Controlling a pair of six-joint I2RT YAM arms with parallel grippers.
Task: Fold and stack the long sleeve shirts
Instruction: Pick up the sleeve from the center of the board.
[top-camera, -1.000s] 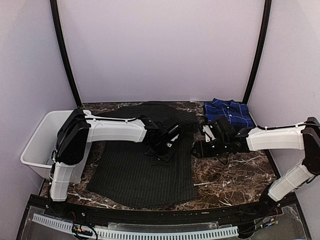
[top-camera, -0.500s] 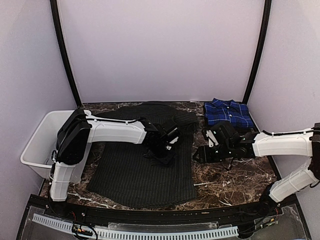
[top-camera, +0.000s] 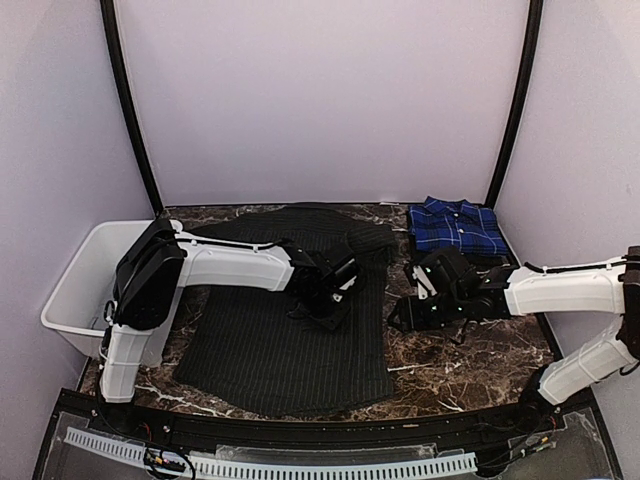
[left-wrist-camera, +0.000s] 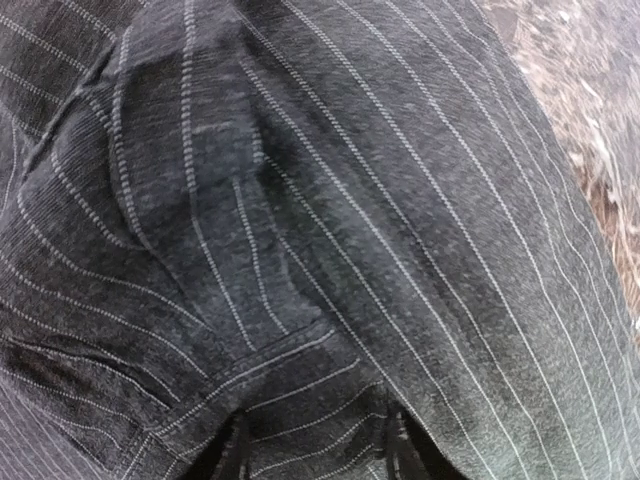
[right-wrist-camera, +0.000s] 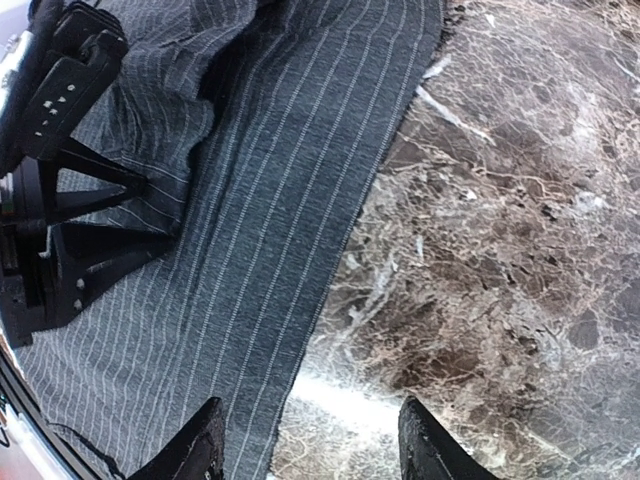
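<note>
The black pinstriped long sleeve shirt (top-camera: 290, 350) lies spread flat on the marble table, with a sleeve folded in over its upper part. My left gripper (top-camera: 322, 300) is low over that fold. In the left wrist view its dark fingertips (left-wrist-camera: 240, 452) stand apart, sunk in bunched pinstriped cloth (left-wrist-camera: 300, 200), and a ridge of cloth lies between the jaws of the left gripper (left-wrist-camera: 318, 450). The blue-and-navy plaid shirt (top-camera: 458, 226) sits folded at the back right. My right gripper (right-wrist-camera: 310, 450) hangs open over the black shirt's right hem (right-wrist-camera: 350, 250), holding nothing.
A white plastic bin (top-camera: 80, 285) stands at the table's left edge, beside the left arm. Bare dark marble (top-camera: 470, 360) lies right of the black shirt. Curved black poles (top-camera: 130, 110) and purple walls close in the back. The left gripper's body (right-wrist-camera: 60, 150) shows in the right wrist view.
My left jaws have stayed in nearly the same place over the fold. My right gripper has drawn back right and nearer, off the shirt's edge.
</note>
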